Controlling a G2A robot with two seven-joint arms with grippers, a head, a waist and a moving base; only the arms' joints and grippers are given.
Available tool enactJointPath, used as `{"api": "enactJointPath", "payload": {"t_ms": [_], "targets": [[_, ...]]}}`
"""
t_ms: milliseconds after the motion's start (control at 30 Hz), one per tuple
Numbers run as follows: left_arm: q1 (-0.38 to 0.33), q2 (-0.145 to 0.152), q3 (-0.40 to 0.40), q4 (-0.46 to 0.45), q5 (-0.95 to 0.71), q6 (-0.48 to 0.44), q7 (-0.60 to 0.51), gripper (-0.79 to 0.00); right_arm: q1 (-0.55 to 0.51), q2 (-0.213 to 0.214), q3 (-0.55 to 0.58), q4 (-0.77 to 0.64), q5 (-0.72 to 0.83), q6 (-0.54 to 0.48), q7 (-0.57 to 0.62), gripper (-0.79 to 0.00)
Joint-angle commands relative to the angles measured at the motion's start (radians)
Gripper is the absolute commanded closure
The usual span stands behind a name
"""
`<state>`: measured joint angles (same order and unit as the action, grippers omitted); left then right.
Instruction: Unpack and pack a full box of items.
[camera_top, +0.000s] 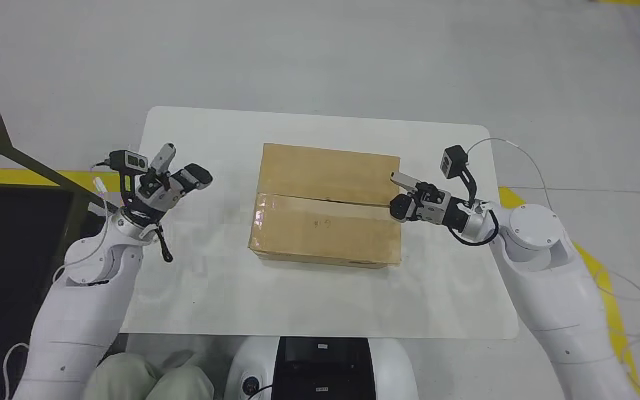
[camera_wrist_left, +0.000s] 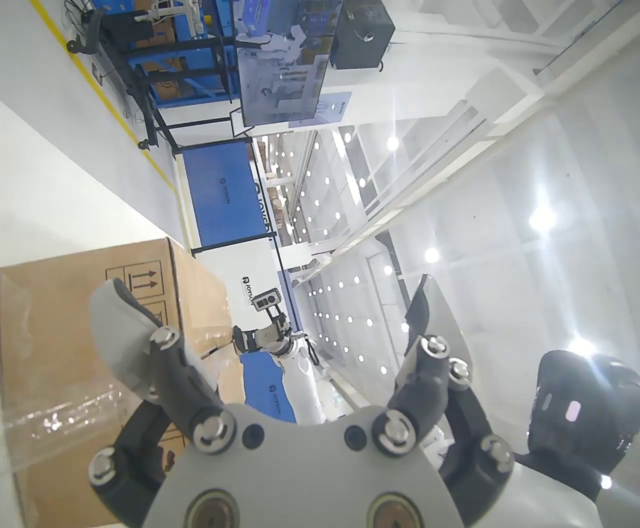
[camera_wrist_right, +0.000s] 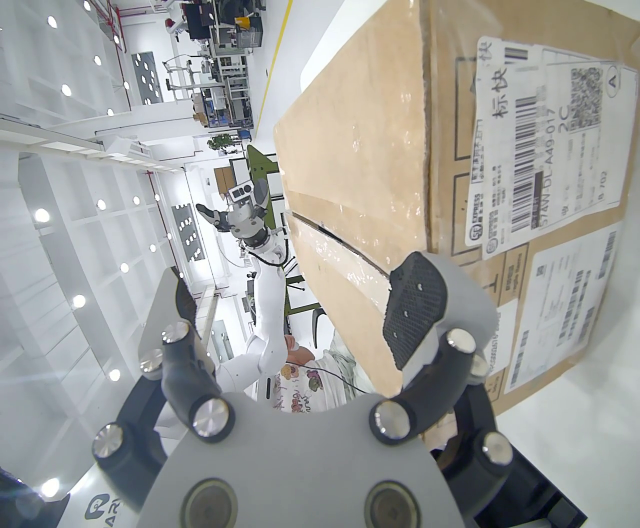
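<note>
Nearest us is the white bench (camera_top: 200, 300), one only, with rounded corners and a smooth top. At its middle rests the single cardboard box (camera_top: 325, 215), shut and lying flat. Its long axis runs from side to side across the bench, a little askew to the near edge. The seam (camera_top: 320, 197) where the two top flaps meet follows that axis under clear tape. The end facing the right arm carries printed labels (camera_wrist_right: 545, 150). We count two tools. The left tool (camera_top: 182, 167) hangs above the bench well apart from the box's left end, its fingers spread wide with nothing between them. The right tool (camera_top: 402, 194) sits at the box's right end where the seam finishes, its fingers likewise wide apart and gripping nothing; whether a finger touches the cardboard we cannot tell. Beyond the bench lies a pale grey floor (camera_top: 320, 50) with a yellow line (camera_top: 30, 178) on it. Farther off we see a bright white hall with ceiling lights (camera_wrist_left: 542, 217) and blue panels (camera_wrist_left: 225, 195).
</note>
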<state>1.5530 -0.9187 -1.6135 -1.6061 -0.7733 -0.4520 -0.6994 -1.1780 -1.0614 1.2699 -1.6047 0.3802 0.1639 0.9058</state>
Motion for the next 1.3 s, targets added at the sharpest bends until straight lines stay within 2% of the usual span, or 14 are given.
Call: {"api": "enactJointPath", "payload": {"t_ms": [0, 200, 367, 867, 967, 1067, 1267], "targets": [[0.036, -0.004, 0.005, -0.010, -0.007, -0.015, -0.001, -0.785, 0.000, 0.000, 0.000, 0.000, 0.000, 0.000, 0.000, -0.785], [0.092, -0.018, 0.035, -0.012, -0.018, -0.053, 0.008, -0.785, 0.000, 0.000, 0.000, 0.000, 0.000, 0.000, 0.000, -0.785], [0.122, -0.030, 0.035, -0.017, -0.028, -0.149, 0.038, -0.785, 0.000, 0.000, 0.000, 0.000, 0.000, 0.000, 0.000, -0.785], [0.122, -0.030, 0.035, -0.017, -0.028, -0.149, 0.038, -0.785, 0.000, 0.000, 0.000, 0.000, 0.000, 0.000, 0.000, -0.785], [0.130, -0.034, 0.019, -0.033, -0.027, -0.128, 0.110, -0.785, 0.000, 0.000, 0.000, 0.000, 0.000, 0.000, 0.000, -0.785], [0.185, -0.038, 0.005, -0.102, -0.063, -0.089, 0.139, -0.785, 0.000, 0.000, 0.000, 0.000, 0.000, 0.000, 0.000, -0.785], [0.306, -0.044, -0.044, -0.177, 0.010, -0.085, 0.202, -0.785, 0.000, 0.000, 0.000, 0.000, 0.000, 0.000, 0.000, -0.785]]}}
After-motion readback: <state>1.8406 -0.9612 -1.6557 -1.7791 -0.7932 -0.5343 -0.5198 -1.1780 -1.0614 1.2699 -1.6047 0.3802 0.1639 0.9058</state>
